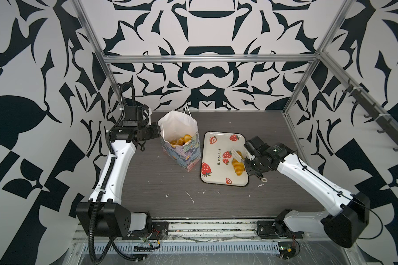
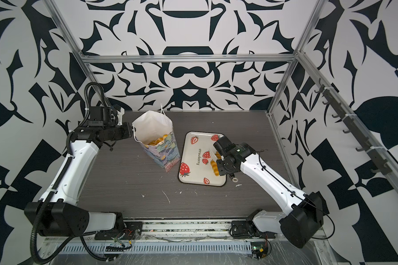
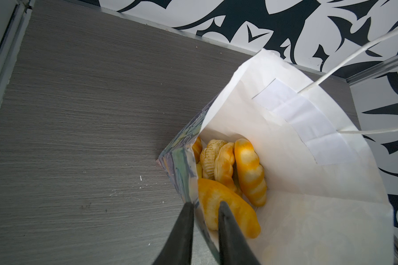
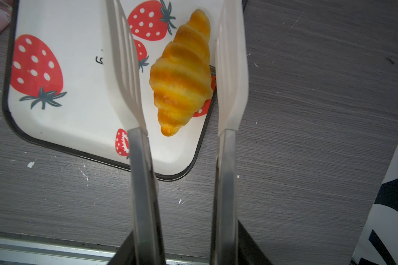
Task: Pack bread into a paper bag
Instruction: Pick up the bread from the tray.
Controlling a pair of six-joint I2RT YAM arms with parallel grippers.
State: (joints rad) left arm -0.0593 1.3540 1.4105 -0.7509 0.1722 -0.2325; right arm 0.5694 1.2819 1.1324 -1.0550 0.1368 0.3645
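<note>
The croissant (image 4: 182,75) lies on the tray (image 4: 74,128), close to the rim on the right arm's side. It sits between the two white blades of the tongs (image 4: 126,75), clear of one and very near the other. The right fingers (image 4: 248,250) clamp the tongs' metal arms, blades apart. The croissant is glossy, golden-yellow, ridged and tapered. Just beside the tray on the desk (image 1: 159,195) stands the paper bag (image 1: 186,158), holding more pastries (image 3: 225,213). The left fingers (image 3: 182,234) pinch its wall, nearly closed.
</note>
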